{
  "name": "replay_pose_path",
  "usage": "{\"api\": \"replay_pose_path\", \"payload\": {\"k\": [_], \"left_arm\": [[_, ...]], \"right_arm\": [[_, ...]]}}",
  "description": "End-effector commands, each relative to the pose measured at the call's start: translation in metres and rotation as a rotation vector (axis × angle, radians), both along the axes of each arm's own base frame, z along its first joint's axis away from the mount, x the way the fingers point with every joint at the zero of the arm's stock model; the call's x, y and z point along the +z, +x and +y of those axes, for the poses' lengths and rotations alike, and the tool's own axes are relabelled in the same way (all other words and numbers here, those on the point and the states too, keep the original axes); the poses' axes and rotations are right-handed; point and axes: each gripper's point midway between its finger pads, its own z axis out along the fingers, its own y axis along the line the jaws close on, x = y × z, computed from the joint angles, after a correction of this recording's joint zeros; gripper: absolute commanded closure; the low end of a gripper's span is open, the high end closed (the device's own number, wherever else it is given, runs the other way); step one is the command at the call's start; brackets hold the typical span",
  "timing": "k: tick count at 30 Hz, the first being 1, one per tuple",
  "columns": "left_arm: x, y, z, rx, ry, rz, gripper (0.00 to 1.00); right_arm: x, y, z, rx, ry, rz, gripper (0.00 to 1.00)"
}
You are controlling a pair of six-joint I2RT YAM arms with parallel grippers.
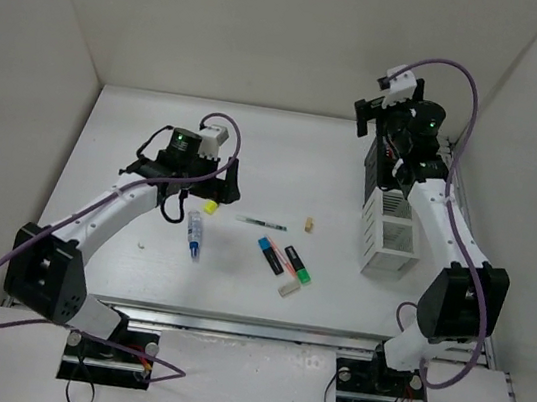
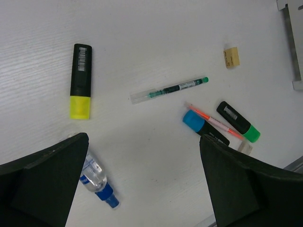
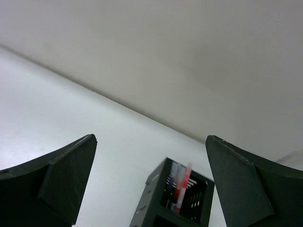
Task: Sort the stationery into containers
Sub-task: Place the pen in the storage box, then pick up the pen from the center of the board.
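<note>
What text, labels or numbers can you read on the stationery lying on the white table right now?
No text is readable.
Black-and-yellow stubby highlighter: white barcode sticker, digits too small.
Thin clear pen with green tip: dark print along the barrel, blurred.
Black-and-green stubby highlighter: white sticker, too small.
Clear tube with blue cap: blue label, unreadable.
</note>
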Motion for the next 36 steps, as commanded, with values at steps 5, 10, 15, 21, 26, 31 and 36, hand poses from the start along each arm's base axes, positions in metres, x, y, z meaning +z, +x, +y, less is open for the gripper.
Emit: {"api": "replay_pose_path", "payload": {"k": [5,10,15,21,26,31,36], "left_arm": [[0.039,-0.026,0.046,0.22,0.011,-0.083,0.0],[0.034,-0.051,0.086,0.403,-0.002,-0.068,0.0],[0.018,-0.075,0.111,0.523,-0.004,-0.009,0.01],[0.013,-0.092,0.122,0.574,-0.015,-0.005,0.0],[0.016,-0.099,0.129,0.604,-0.02,-0.021,0.01],[0.017,-0.101,0.128,0.602,-0.037,-0.035,0.0],[0.018,-0.101,0.129,0.608,-0.041,-0.044,0.01]], "right_arm": [[-0.011,-0.073,0.104,0.492,-0.29,0.1,0.02],[-0.057,-0.107,0.164,0.7,-0.358,0.181,0.02],[-0.137,-0.139,0.213,0.876,-0.446,0.413,0.02],[-0.186,-0.164,0.257,0.943,-0.566,0.526,0.02],[-0.22,-0.153,0.282,0.854,-0.649,0.583,0.03],[-0.247,-0.143,0.288,0.816,-0.673,0.625,0.09],[-0.271,-0.139,0.279,0.768,-0.719,0.669,0.15]]}}
